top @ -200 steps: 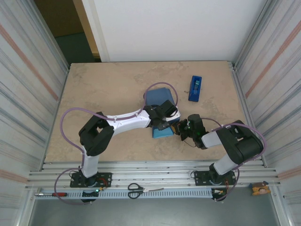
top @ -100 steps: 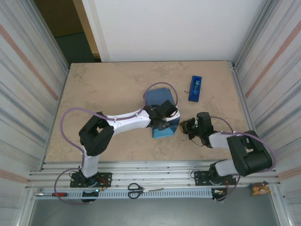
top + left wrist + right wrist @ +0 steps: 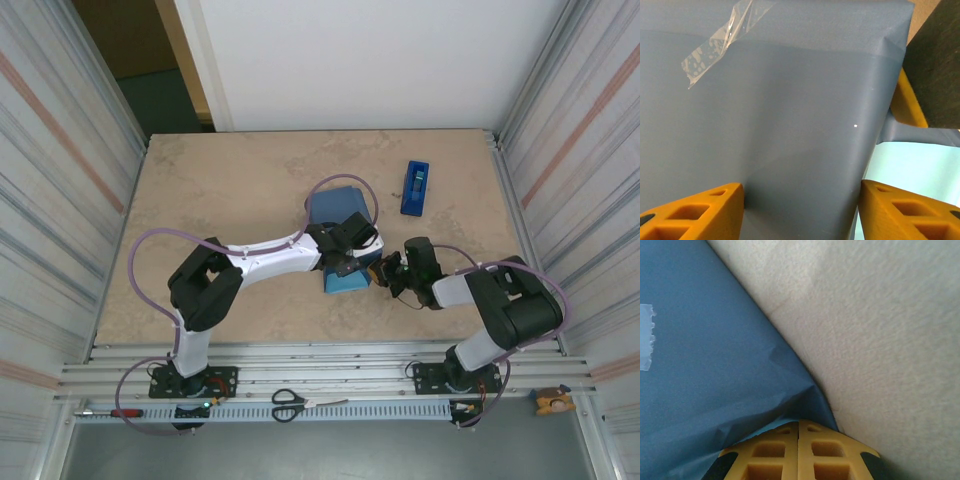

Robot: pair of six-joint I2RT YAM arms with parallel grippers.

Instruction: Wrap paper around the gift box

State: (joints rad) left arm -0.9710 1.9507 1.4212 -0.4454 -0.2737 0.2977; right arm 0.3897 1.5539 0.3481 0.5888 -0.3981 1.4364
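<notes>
1. Over the table (image 3: 220, 200), seen from above, the paper (image 3: 332, 208) lies near the middle, folded dark-side out around the gift box into a flat blue parcel. The left arm reaches across it, with the left gripper (image 3: 350, 264) over the parcel's near end. The right gripper (image 3: 383, 272) sits at the parcel's near right corner. A blue tape dispenser (image 3: 415, 187) stands well apart toward the far right, and scissors (image 3: 288, 403) lie on the rail by the arm bases.

2. At the left wrist, the claw is part shut. Its yellow fingers (image 3: 695, 212) stand spread over the dark paper, and whether they press on it cannot be told. A strip of clear tape (image 3: 715, 40) is stuck on a fold line. At the right the paper's light face (image 3: 915, 165) shows. Above it is an orange edge, box or finger I cannot tell.

3. At the right wrist, the claw is clenched, finger against finger, with its tips at the paper's creased corner. Whether a flap is caught between them cannot be told. Bare table lies beside the corner.
</notes>
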